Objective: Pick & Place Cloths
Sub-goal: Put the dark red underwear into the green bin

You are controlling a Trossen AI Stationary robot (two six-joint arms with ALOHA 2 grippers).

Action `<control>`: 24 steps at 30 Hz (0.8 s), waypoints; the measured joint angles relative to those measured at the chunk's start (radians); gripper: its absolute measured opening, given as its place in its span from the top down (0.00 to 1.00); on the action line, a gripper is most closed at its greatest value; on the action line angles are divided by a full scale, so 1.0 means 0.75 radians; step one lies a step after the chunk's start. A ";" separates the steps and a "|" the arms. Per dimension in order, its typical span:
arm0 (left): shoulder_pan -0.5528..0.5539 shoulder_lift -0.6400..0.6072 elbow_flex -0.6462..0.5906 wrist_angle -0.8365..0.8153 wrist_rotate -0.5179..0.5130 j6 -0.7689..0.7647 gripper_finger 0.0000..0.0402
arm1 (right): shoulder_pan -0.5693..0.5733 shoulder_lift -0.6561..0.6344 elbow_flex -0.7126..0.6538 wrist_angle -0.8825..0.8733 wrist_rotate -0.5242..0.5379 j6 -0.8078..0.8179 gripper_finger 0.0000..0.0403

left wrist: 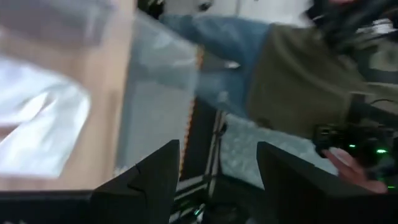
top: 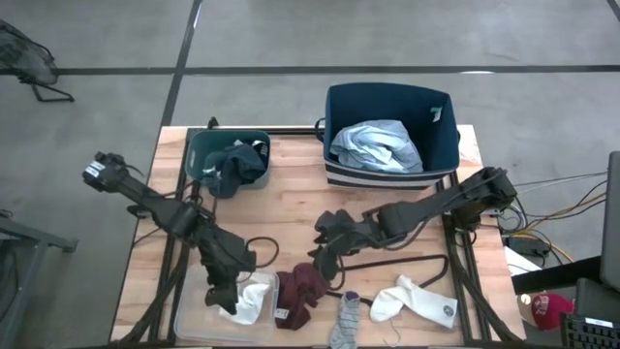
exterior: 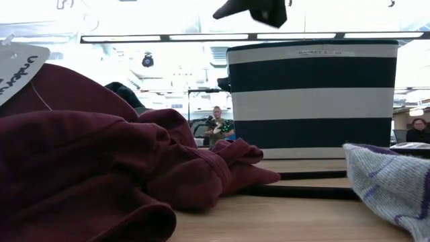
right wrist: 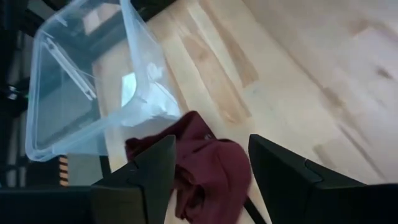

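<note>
Both end effectors open | left [top: 225,299] over white sock [top: 254,296] | right [top: 325,254] above maroon piece [top: 302,293]

Maroon piece [right wrist: 208,168] beside clear tray [right wrist: 81,93]

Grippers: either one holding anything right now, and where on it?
Nothing held. Left gripper is open over the clear tray beside a white cloth. Right gripper is open above the maroon piece, not closed on it.
</note>
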 joint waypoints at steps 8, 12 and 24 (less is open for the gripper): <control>0.079 -0.074 0.000 0.296 -0.204 0.014 0.46 | 0.000 0.078 -0.238 0.338 -0.100 -0.002 0.47; 0.110 -0.112 0.001 0.452 -0.360 0.049 0.46 | 0.012 0.173 -0.243 0.347 -0.156 0.014 0.46; 0.117 -0.201 0.001 0.571 -0.599 0.177 0.46 | 0.025 0.430 -0.142 0.353 -0.257 0.047 0.51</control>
